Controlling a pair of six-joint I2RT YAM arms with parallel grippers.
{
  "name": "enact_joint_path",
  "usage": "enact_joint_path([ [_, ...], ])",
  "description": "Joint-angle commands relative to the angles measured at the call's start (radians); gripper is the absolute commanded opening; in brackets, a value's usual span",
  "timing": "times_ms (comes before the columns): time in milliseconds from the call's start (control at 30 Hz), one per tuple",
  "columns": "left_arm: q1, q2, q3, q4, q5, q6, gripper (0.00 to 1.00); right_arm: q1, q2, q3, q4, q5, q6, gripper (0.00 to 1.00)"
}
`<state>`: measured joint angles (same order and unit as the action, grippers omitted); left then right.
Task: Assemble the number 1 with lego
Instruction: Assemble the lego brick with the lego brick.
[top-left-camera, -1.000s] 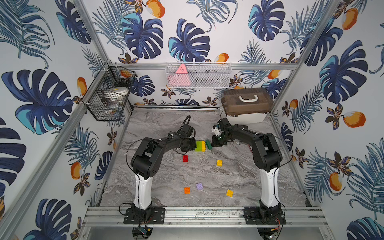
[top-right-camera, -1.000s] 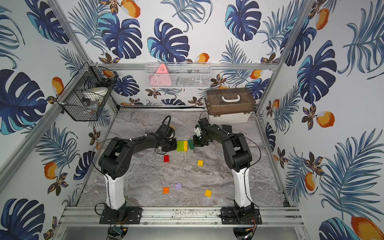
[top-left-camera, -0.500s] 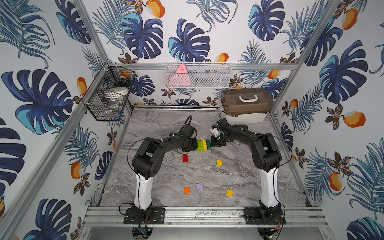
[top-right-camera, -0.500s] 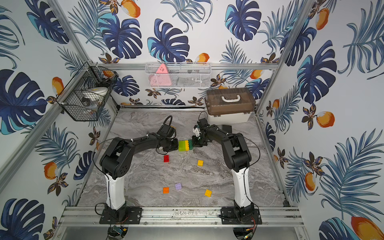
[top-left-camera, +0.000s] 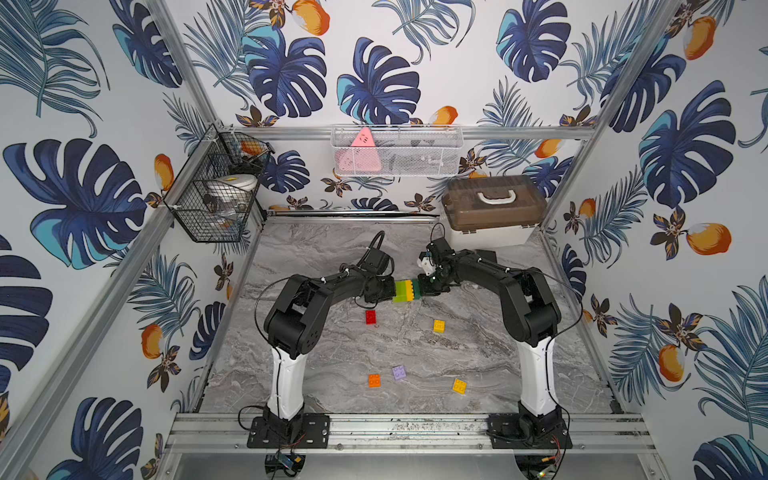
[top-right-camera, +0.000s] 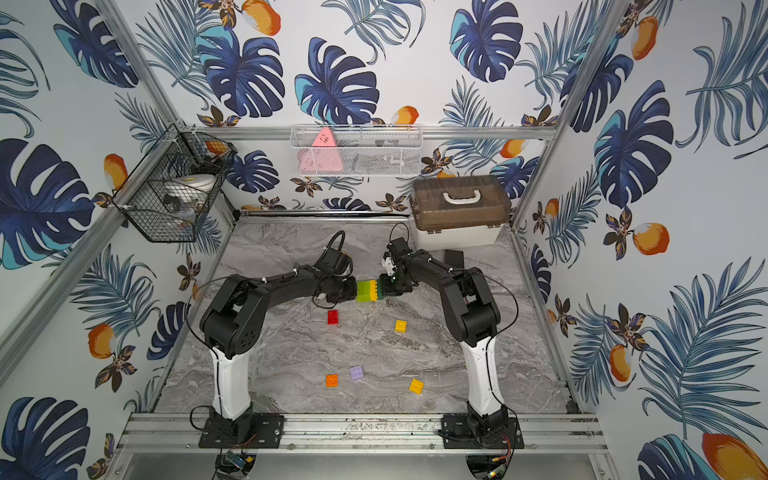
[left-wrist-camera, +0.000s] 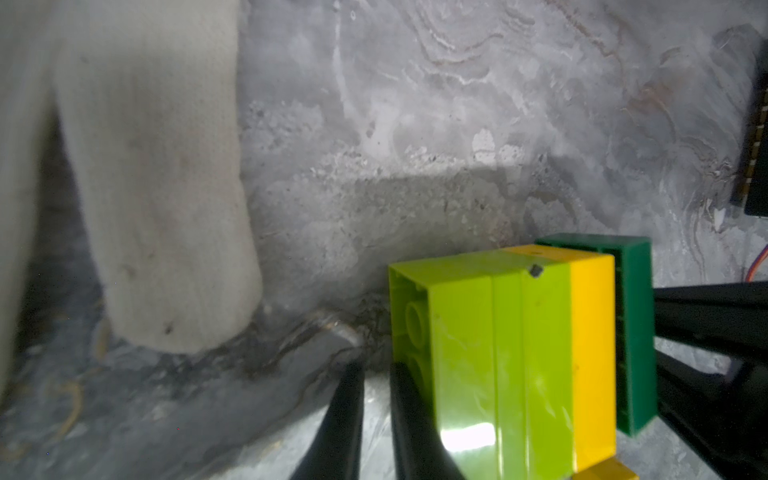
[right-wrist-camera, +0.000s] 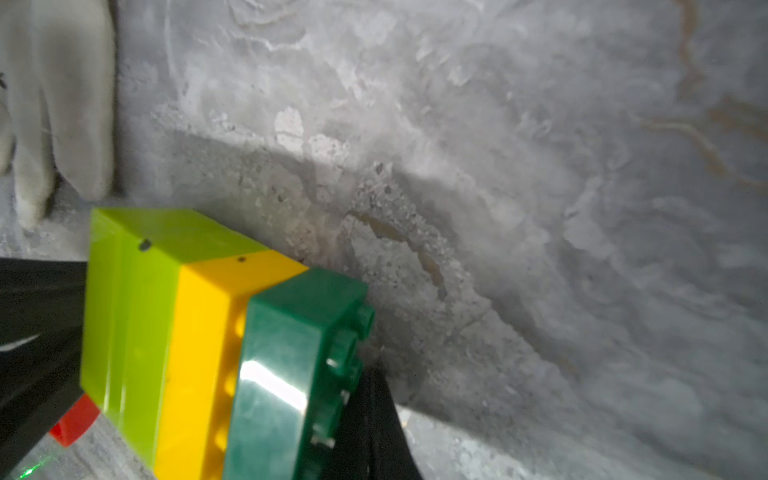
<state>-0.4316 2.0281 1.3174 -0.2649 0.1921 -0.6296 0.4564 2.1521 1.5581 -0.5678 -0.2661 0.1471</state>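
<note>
Toward the back middle of the surface (top-left-camera: 498, 353): glossy layered block (top-left-camera: 406, 291), tipped on its side.
Lime, yellow and dark green slabs run left to right; studs face the right edge; right jaws together against those studs; left jaws at the lime end, grip unclear.

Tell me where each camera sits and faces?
Both top views: high up front, looking down on the table; left arm and right arm whole.
Left wrist: on that arm, facing the brick block's lime end; left hand shows.
Right wrist: on that arm, facing its dark green end; right hand shows.
Shared: both wrists see the brick block and white glove.
</note>
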Motion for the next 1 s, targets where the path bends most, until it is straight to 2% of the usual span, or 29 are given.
enact_joint_path([
  [0,-0.003,-0.009,-0.005,-0.005,0.010,0.010,0.20,0.003,-0.011,0.012,-0.036,0.024,-0.012,0.06],
  [300,-0.004,-0.014,-0.001,-0.010,0.011,0.011,0.21,0.002,0.002,0.017,-0.073,0.042,-0.014,0.17],
  [533,-0.004,-0.020,-0.003,-0.015,0.010,0.016,0.21,-0.006,-0.004,0.023,-0.101,0.091,-0.012,0.17],
  [767,-0.004,-0.023,-0.003,-0.014,0.012,0.016,0.21,-0.005,0.005,0.040,-0.126,0.088,-0.024,0.21],
  [967,-0.004,-0.022,0.003,-0.013,0.016,0.011,0.21,0.003,-0.002,0.034,-0.109,0.082,-0.008,0.20],
])
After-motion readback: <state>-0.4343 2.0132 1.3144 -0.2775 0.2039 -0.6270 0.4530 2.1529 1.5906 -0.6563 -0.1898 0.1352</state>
